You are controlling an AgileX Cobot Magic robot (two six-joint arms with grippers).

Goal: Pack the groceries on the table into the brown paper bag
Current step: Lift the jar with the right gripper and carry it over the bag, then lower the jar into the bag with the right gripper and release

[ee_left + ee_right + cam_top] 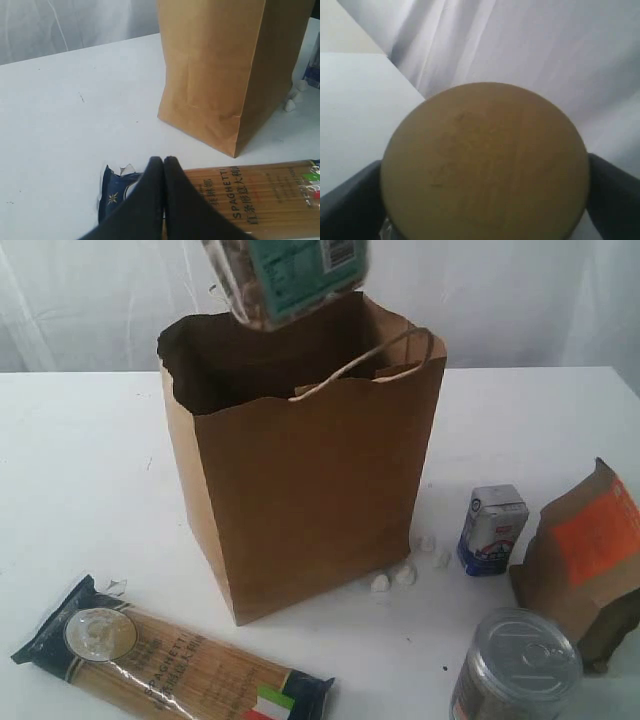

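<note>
Jar with gold lid (485,150) sits gripped in the right pincer (482,210), above the brown paper bag (300,490).

We see a white curtain (80,300) hanging in soft vertical folds just behind the far edge of the plain white table (70,470), which fills the foreground under even, diffuse light casting only faint shadows on it.
</note>
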